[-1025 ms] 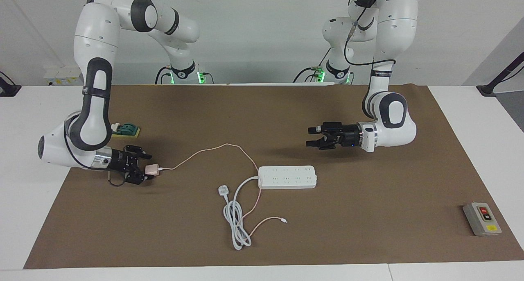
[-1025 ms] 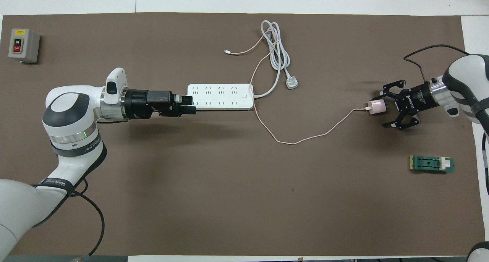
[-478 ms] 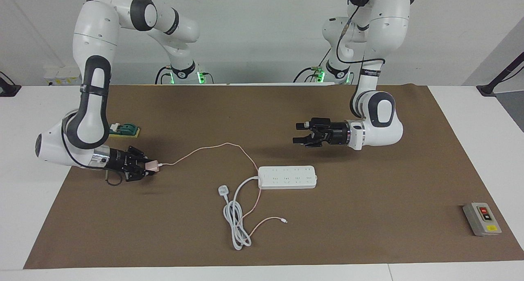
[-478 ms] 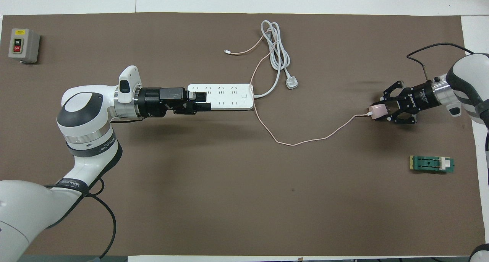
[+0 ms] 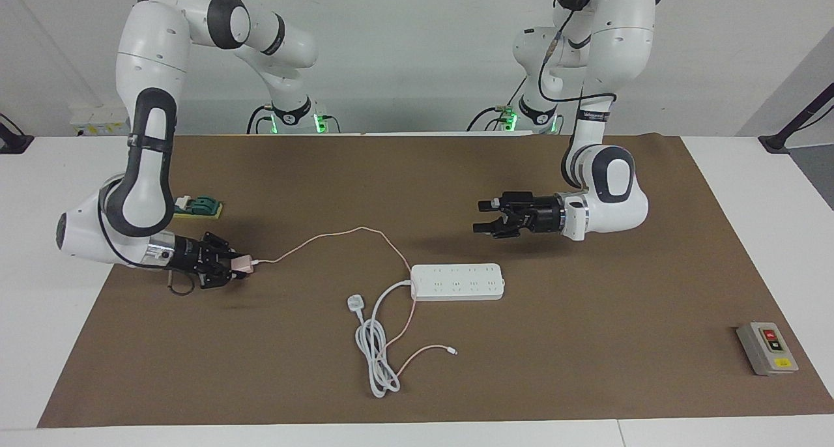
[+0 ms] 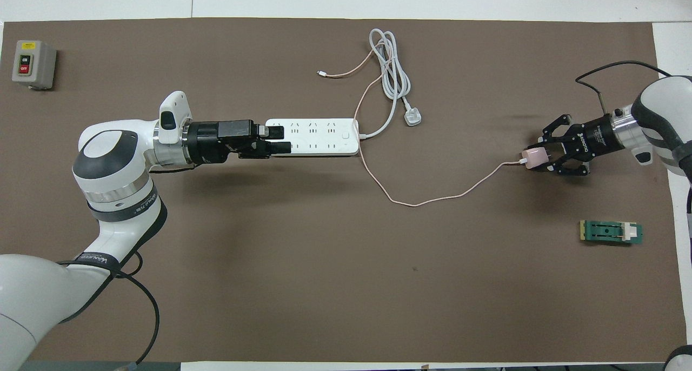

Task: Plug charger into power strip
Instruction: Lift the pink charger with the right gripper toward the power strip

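The pale-pink charger [image 5: 244, 262] [image 6: 531, 158] sits at the right arm's end of the mat, and my right gripper [image 5: 238, 264] [image 6: 536, 158] is shut on it. Whether it rests on the mat or is just off it I cannot tell. Its thin pink cable [image 5: 326, 238] [image 6: 432, 200] trails across the mat to the white power strip [image 5: 458, 281] [image 6: 319, 137], which lies flat mid-table. My left gripper [image 5: 480, 216] [image 6: 285, 138] hangs open in the air with nothing in it. In the overhead view it covers the strip's end toward the left arm's side.
A white three-pin plug [image 5: 354, 301] [image 6: 413, 119] with a coiled thick cord lies beside the strip. A grey button box [image 5: 767, 348] [image 6: 33, 64] stands in the mat's corner at the left arm's end. A small green part [image 5: 201, 206] [image 6: 611, 232] lies near the right gripper.
My right gripper has shut on the charger, which it stood open around a second ago. The left arm swung a little toward the right arm's end and partly back.
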Controlling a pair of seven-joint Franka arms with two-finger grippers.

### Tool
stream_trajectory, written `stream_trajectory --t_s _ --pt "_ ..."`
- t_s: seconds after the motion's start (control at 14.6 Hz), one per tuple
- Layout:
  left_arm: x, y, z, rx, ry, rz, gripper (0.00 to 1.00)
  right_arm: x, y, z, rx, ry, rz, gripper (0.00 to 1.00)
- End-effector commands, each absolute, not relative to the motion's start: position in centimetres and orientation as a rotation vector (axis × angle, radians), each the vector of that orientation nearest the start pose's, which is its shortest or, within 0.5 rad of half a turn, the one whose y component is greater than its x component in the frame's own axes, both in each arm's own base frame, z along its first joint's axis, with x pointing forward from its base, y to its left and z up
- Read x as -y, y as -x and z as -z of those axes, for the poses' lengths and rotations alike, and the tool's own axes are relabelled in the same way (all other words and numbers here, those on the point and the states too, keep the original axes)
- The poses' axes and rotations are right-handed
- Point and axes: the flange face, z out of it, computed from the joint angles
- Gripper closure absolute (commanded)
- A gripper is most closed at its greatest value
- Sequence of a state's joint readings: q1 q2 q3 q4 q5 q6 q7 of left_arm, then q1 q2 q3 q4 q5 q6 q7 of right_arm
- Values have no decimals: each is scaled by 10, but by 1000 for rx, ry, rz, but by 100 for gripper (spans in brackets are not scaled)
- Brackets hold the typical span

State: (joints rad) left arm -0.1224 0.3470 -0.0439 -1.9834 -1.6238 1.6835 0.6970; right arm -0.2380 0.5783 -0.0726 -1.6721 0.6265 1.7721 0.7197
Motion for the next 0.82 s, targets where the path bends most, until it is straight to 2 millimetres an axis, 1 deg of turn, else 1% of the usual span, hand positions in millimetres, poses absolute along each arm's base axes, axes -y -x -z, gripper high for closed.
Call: stream_trajectory --t_s 0.0,0.14,0.34,0.41,0.48,0.61,0.75 --pt "192 -571 -334 -20 -1605 56 0 131 -623 -266 -1603 2042 -750 100" --pt "192 -571 -334 -20 -1605 52 0 129 -623 -272 -1625 2015 -767 100" --pt "191 -572 -334 -25 -1609 47 0 121 -629 -289 -1638 1981 -811 100" --pt "191 -572 -334 -25 -1608 45 0 110 -632 -294 -1635 1974 -820 100" --pt "192 -572 -335 -24 -1607 46 0 104 -634 -301 -1645 1968 -819 100" --pt "196 -571 -335 -23 -1603 48 0 82 -638 -309 -1656 1973 -832 100" --pt "197 -573 -336 -26 -1599 42 0 72 -639 -316 -1686 1961 -840 100"
